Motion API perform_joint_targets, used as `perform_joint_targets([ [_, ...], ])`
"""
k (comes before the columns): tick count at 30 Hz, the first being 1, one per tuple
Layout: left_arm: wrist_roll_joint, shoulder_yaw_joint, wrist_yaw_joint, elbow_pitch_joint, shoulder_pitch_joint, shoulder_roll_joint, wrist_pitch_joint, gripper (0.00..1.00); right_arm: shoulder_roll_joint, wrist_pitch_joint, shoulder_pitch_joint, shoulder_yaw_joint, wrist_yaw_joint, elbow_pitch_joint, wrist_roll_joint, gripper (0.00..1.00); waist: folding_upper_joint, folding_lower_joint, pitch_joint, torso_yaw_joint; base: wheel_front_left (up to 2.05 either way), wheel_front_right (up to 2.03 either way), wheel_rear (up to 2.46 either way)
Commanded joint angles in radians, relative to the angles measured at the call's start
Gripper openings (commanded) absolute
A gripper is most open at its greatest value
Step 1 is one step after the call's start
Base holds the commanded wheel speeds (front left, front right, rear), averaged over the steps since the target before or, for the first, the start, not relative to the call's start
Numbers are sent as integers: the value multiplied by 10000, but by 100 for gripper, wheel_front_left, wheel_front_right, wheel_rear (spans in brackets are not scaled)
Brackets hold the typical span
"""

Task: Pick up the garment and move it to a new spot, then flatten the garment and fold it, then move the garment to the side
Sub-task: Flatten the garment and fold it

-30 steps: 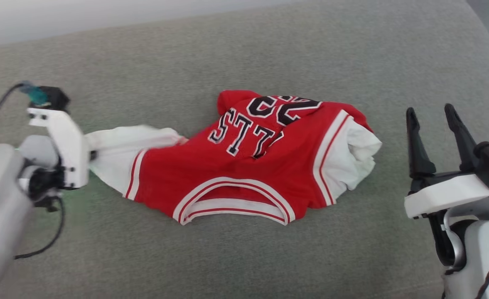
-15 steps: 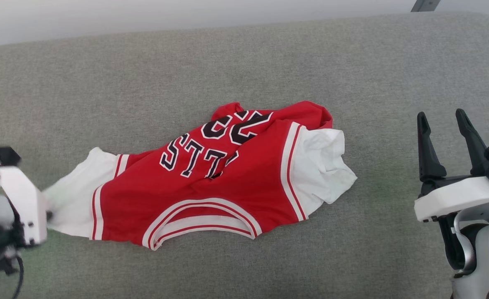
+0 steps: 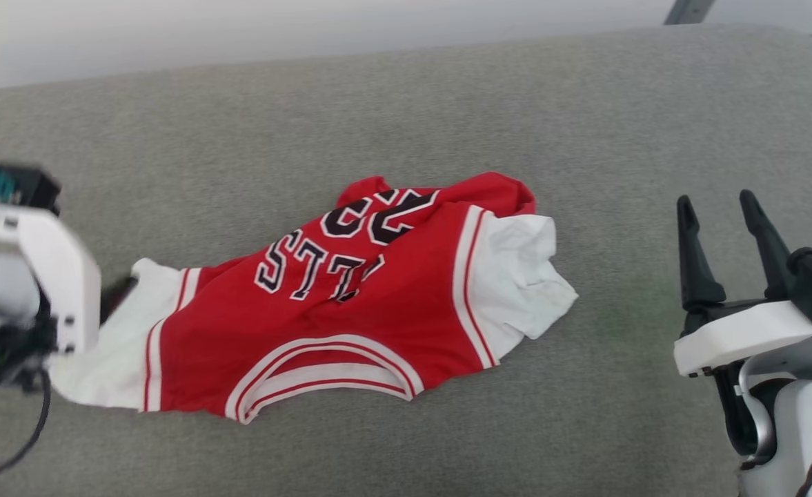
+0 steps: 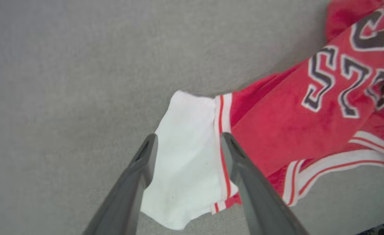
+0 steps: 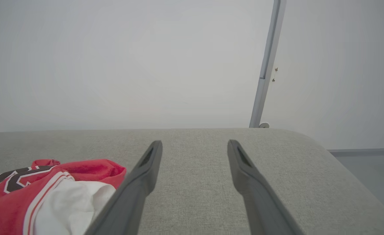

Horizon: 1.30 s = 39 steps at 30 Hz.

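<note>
Grey woven fabric covers the wide tabletop (image 3: 406, 103), with a pale wall (image 5: 113, 58) behind it. At the garment's left edge, the left tool (image 4: 189, 137) hangs over the white left sleeve (image 4: 185, 169). Its two dark fingers are spread wide on either side of the cloth and grip nothing.

The garment (image 3: 350, 310), a red jersey with black lettering and a number, lies near the tabletop's middle. It is lettering side up, with the collar (image 3: 323, 376) toward the robot. It is rumpled: the far part is bunched so the number sits crooked, and the white right sleeve (image 3: 516, 276) is crumpled.

Well to the garment's right, the right tool (image 3: 716, 199) is equally wide open and empty, its fingers pointing away from the robot. Farther right of the garment, a metal post (image 5: 267, 65) stands against the wall.

The garment appears set down, so flattening looks like the step in hand. The next move probably calls for the left tool alone to pinch the bunched far part. Only the garment's own folds seem to stand in the way.
</note>
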Motion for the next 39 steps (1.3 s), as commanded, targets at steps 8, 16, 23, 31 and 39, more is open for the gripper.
perform_joint_targets([
  [8,531,-395,-532,-243,-1721,-951,564,100,119,-156,-119,406,-3,150,165,100,0,0,163,-806,0,0,0],
  [16,368,-987,-1068,584,-2535,-2142,1250,100,234,-367,-340,646,-3,386,304,100,0,0,564,-1479,0,0,0],
  [23,1298,-1771,-1539,1390,-2855,-2467,1172,100,290,-515,-497,632,-3,537,400,100,0,0,881,-1705,0,0,0],
  [31,1600,-2273,-2315,3440,-3058,-3124,462,0,320,-636,-733,726,-3,726,459,100,0,0,1189,-1672,0,0,0],
  [39,1681,-1987,-2547,4427,-3901,-3435,-617,0,326,-632,-842,694,-3,806,415,100,0,0,1241,-1457,0,0,0],
])
